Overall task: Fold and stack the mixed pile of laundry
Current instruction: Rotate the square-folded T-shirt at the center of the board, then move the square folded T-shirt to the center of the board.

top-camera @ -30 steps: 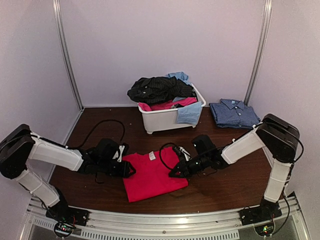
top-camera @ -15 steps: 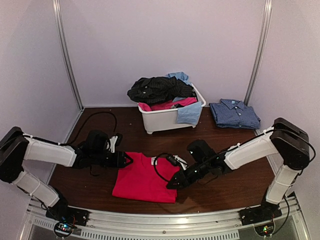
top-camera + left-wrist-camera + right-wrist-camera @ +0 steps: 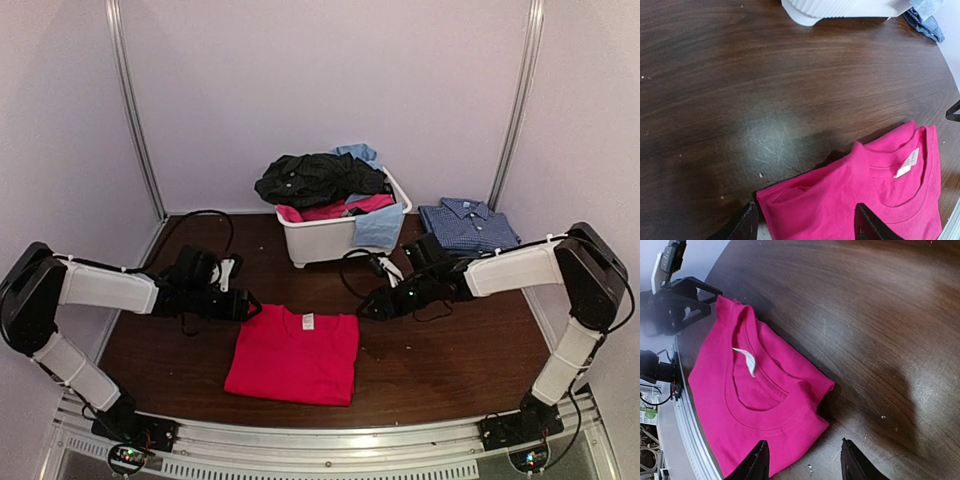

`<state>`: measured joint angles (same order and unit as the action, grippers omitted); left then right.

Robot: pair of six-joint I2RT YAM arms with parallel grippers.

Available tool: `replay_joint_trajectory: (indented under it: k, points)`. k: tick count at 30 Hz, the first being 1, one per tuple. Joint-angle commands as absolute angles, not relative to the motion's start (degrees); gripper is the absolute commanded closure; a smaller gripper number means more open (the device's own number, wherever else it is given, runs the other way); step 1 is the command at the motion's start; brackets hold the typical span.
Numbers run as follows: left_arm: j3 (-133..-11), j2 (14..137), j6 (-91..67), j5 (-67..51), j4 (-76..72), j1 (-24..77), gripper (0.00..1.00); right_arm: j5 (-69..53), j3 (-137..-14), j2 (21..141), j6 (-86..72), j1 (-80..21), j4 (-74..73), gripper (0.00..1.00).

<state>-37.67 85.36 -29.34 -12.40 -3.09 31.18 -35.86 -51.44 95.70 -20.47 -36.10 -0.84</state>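
Overhead, the folded pink T-shirt (image 3: 295, 358) lies flat on the dark wood-grain counter (image 3: 450, 350). It sits near the front edge, between the two arms. Its collar and white label (image 3: 308, 321) point toward the far wall, and its long axis runs left to right.

Left claw (image 3: 248, 309): fingers parted, holding nothing, just beside the shirt's far-left corner. Right claw (image 3: 366, 306): likewise parted and empty, off the far-right corner and somewhat farther away. From both claws the shirt lies toward the near edge.

The left arm is judged the nearer for any further fold. The right arm is nearer the white ribbed plastic tub (image 3: 330, 245), which holds the rest of the pile: a limp black garment (image 3: 310, 178), light blue cloth (image 3: 380, 225) and more pink-red fabric (image 3: 340, 208). A folded blue checked shirt (image 3: 468, 226) rests at the far right, probably as the stack's base. The T-shirt's knit looks soft and matte, with doubled edges.
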Motion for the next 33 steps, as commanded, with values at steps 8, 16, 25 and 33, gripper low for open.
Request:
replay_joint_trajectory:
  k: [8,16,25,33]
  points:
    - [-39.5,91.0,-28.3,-15.4,-8.9,29.0,0.63,-37.0,-55.5,105.4,-17.7,-36.2,-0.1,0.53]
    - [-38.1,90.7,-29.6,-19.7,-11.7,25.2,1.0,-37.6,-57.7,104.5,-18.9,-36.4,-0.2,0.84]
    - [-37.9,95.7,-31.7,-20.1,-13.9,22.7,0.96,-35.4,-60.3,106.4,-19.2,-36.3,-0.2,1.0]
    - [-41.1,103.2,-32.4,-14.9,-7.9,21.7,0.93,-35.1,-58.5,104.4,-20.2,-36.1,0.9,0.82]
